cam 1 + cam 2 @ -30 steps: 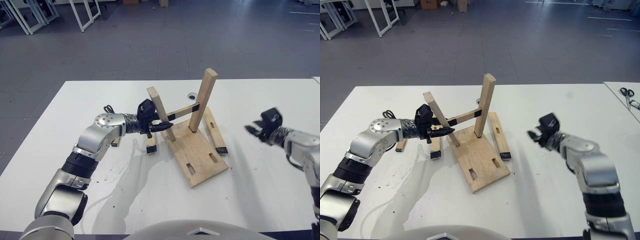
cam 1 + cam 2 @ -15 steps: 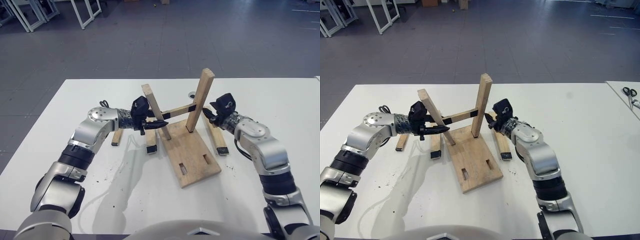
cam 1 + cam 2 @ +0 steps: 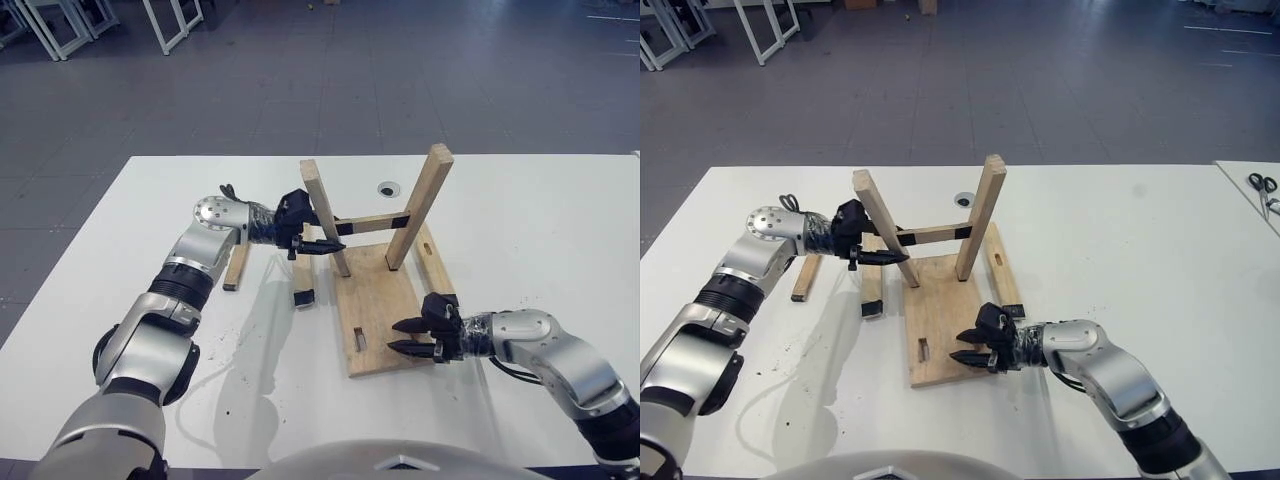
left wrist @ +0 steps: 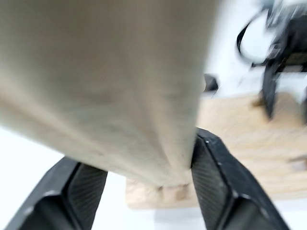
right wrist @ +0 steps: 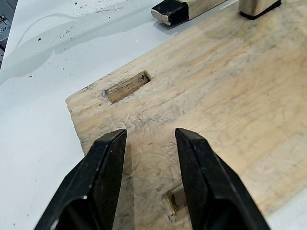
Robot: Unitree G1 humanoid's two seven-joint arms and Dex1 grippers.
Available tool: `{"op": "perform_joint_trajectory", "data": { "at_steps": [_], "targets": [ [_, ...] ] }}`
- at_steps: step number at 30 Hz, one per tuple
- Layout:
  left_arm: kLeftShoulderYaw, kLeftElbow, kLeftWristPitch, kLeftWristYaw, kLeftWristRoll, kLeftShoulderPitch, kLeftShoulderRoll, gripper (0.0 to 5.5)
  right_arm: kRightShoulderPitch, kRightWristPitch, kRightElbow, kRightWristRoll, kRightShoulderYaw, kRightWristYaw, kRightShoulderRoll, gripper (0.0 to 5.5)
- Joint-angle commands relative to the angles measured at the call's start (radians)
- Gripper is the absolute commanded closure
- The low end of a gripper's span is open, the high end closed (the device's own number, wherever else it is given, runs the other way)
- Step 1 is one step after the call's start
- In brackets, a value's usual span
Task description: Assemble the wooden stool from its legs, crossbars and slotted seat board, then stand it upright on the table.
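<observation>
Both forward: left gripper (image 3: 330, 245) tight on leg (image 3: 322, 210), right gripper (image 3: 395, 337) (spread) over seat board (image 3: 375, 300).

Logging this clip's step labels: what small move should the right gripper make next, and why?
Probably lower and shut on the near edge of the seat board to steady it: the right gripper hangs open just above that edge, while the left gripper clamps a tilted leg standing on the board.

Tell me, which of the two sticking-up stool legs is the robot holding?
The leaning leg on the robot's left: the left gripper is clamped around it. Nothing grips the straighter leg.
</observation>
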Motion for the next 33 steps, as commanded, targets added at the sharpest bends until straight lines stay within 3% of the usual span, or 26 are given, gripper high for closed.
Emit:
{"op": "perform_joint_trajectory", "data": {
  "at_steps": [1,4,7,10,14,19,25,33],
  "targets": [
    [0.039,0.044,-0.025,0.025,0.087,-0.022,0.005,2.16,0.024,0.012,0.001,-0.017,0.0,-0.021,-0.006,3.64],
    [0.066,0.017,-0.01,-0.012,0.135,0.001,0.077,1.72,0.035,0.023,-0.017,-0.003,-0.022,-0.04,-0.001,3.64],
    [0.143,-0.152,0.134,-0.041,0.095,0.121,0.2,1.25,0.032,0.033,-0.03,0.005,-0.033,-0.069,0.024,3.64],
    [0.285,-0.366,0.345,0.144,0.074,0.282,0.262,1.08,0.049,0.039,-0.052,0.009,-0.053,-0.117,0.053,3.64],
    [0.507,-0.687,0.652,0.641,0.104,0.507,0.09,1.08,0.041,0.074,-0.108,0.037,-0.112,-0.201,0.112,3.64],
    [0.503,-0.915,0.791,0.947,0.178,0.716,-0.111,1.08,0.033,0.114,-0.166,0.056,-0.103,-0.258,0.159,3.64],
    [0.53,-0.87,0.777,1.046,0.225,0.762,-0.149,1.08,0.033,0.127,-0.181,0.068,-0.104,-0.281,0.166,3.64],
    [0.533,-0.661,0.726,0.998,0.181,0.821,-0.19,1.26,0.013,0.14,-0.182,0.077,-0.104,-0.294,0.172,3.64]
  ]
}}
